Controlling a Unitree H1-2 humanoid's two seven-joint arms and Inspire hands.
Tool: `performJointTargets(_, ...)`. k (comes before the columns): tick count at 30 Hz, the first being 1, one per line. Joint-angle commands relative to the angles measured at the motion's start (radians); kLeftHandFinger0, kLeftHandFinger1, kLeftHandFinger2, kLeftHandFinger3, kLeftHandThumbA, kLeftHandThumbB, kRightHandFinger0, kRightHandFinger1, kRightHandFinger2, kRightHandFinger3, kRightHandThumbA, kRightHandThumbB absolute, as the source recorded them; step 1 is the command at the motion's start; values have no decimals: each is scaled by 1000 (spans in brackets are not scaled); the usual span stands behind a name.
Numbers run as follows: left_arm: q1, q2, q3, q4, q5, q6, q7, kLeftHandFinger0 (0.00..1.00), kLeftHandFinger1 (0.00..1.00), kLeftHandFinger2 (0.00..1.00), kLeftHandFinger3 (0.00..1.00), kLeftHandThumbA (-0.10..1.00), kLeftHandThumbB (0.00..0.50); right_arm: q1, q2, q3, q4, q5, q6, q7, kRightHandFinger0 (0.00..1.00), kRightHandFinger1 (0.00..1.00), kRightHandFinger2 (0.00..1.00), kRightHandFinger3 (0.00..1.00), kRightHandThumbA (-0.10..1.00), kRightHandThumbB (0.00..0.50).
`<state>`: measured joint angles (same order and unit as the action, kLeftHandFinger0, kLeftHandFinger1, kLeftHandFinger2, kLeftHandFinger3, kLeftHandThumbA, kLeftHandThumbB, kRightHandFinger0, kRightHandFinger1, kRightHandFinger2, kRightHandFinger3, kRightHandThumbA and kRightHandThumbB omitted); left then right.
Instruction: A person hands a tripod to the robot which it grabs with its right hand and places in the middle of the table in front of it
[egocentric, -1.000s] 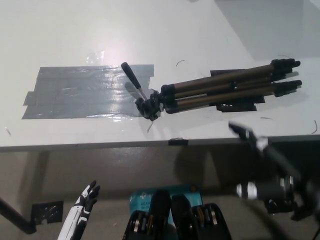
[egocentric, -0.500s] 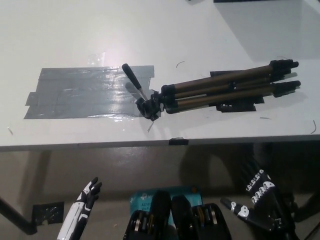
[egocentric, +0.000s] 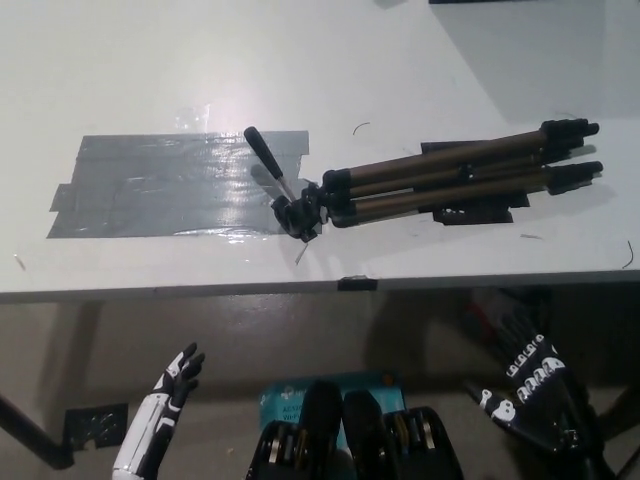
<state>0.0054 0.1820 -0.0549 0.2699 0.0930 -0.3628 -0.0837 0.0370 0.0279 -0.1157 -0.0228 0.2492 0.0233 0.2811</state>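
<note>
We see folded tripod (egocentric: 430, 183) lying flat on white table (egocentric: 130, 60), head at right end of grey tape patch (egocentric: 150, 185), legs pointing toward robot's right. Black right hand (egocentric: 528, 385) below table edge, fingers spread, holding nothing. White left hand (egocentric: 172, 385) low at left, also released. We judge tripod rigid, fairly light, smooth-legged. Bundled legs near head offer best hold; thin pan handle (egocentric: 264, 153) poor.

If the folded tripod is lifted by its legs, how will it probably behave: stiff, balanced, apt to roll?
The tripod looks rigid: its legs lie straight, folded together. Held mid-leg, it may dip toward the bulkier head. Rolling seems unlikely, since the pan handle sticks out sideways.
</note>
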Motion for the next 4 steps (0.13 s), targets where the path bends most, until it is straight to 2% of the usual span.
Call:
performJointTargets(1,-16,16,9,-34,-11,-29,-7,1000,1000,1000,1000,1000,289,-27,-10,17,-23,23,-15,2,1000,1000,1000,1000,807,108)
performJointTargets(2,-16,15,9,-37,-10,-24,-5,1000,1000,1000,1000,1000,288,-27,-13,20,-26,21,-14,2,1000,1000,1000,1000,792,102)
performJointTargets(4,-16,13,10,-34,-7,-21,-2,1000,1000,1000,1000,1000,285,-28,-19,26,-31,11,-14,-1,1000,1000,1000,1000,772,120)
